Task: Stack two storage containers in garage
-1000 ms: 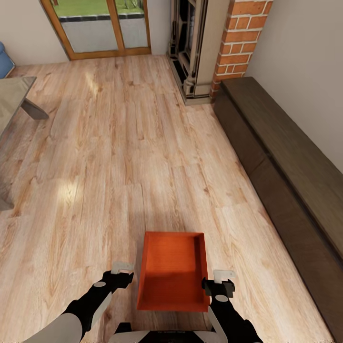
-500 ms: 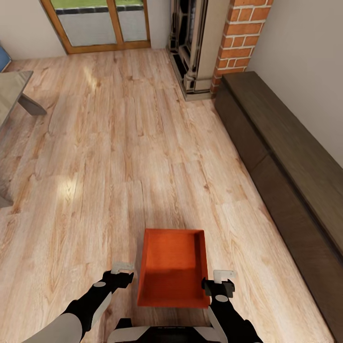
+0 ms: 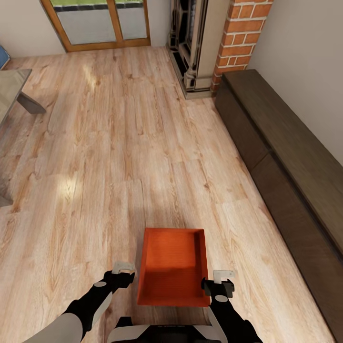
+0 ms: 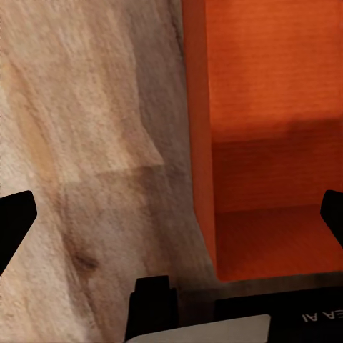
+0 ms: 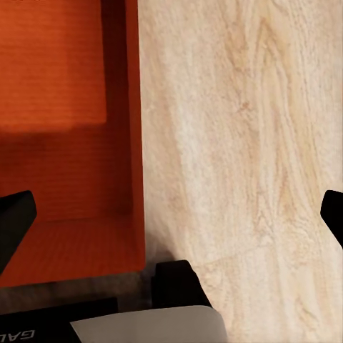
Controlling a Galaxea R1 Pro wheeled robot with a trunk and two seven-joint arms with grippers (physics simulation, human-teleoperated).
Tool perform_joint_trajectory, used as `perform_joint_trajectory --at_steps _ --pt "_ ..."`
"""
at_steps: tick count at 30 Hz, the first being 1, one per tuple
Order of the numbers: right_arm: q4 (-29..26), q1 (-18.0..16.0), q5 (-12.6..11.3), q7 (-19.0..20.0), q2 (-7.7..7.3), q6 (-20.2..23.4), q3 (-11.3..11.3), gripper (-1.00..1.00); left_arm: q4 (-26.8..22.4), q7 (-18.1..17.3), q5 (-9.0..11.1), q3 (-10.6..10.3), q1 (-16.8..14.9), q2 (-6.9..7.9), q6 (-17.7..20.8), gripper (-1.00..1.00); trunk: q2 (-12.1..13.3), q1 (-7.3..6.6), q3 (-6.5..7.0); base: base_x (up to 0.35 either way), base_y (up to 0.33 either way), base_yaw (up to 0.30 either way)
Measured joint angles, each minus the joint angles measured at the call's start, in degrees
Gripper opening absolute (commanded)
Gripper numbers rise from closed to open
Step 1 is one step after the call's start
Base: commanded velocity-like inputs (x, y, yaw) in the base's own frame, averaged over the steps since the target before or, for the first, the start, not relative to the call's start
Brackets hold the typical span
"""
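Observation:
One orange-red storage container [image 3: 173, 267] sits on the light wood-plank floor [image 3: 119, 157] of the living room, just ahead of my base. My left gripper [image 3: 123, 272] hangs open beside its left wall, apart from it. My right gripper [image 3: 223, 280] hangs open beside its right wall. In the left wrist view, the container [image 4: 271, 143] lies to one side of the open left gripper [image 4: 171, 218], its wall running between the spread fingertips. The right wrist view shows the container [image 5: 64, 107] likewise, with the right gripper [image 5: 171, 218] open and holding nothing.
A long dark low cabinet [image 3: 286, 157] lines the right wall. The brick fireplace [image 3: 214, 43] stands at the far end, with wood-framed glass doors [image 3: 100, 24] to its left. A grey table [image 3: 12, 90] juts in at the far left. Open floor stretches ahead.
The whole picture has shifted slightly upward, so the camera has moved. Both grippers hold the same pose beside the container and stay open.

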Motion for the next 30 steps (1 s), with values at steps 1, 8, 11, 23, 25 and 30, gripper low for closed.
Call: perform_joint_trajectory --at_steps 1,8,11,23,25,30 --pt "0.0 0.0 0.0 0.0 0.00 0.0 0.0 1.00 0.0 -0.1 0.0 0.0 0.0 0.05 0.0 1.00 0.0 0.00 0.00 0.000 0.000 0.000" --pt "0.0 0.0 0.0 0.0 0.00 0.0 0.0 1.00 0.0 -0.4 0.0 -0.1 0.0 0.23 0.0 1.00 0.0 0.00 -0.01 0.000 0.000 0.000" --pt "0.0 0.0 0.0 0.0 0.00 0.0 0.1 1.00 0.0 -0.5 0.0 -0.1 0.0 0.26 0.1 1.00 0.0 0.00 -0.01 0.000 0.000 0.000" --pt "0.0 0.0 0.0 0.0 0.00 0.0 0.1 1.00 0.0 -0.5 0.0 -0.1 0.0 0.27 0.2 1.00 -4.4 2.41 -1.98 0.000 0.000 0.000" --pt "0.0 0.0 0.0 0.0 0.00 0.0 0.1 1.00 0.0 -0.5 0.0 -0.1 0.0 0.27 0.2 1.00 -5.2 2.85 -2.34 0.000 0.000 0.000" --pt "0.0 0.0 0.0 0.0 0.00 0.0 0.0 1.00 0.0 -0.5 0.0 -0.1 0.0 0.27 0.3 1.00 -7.2 3.95 -3.23 0.000 0.000 0.000"
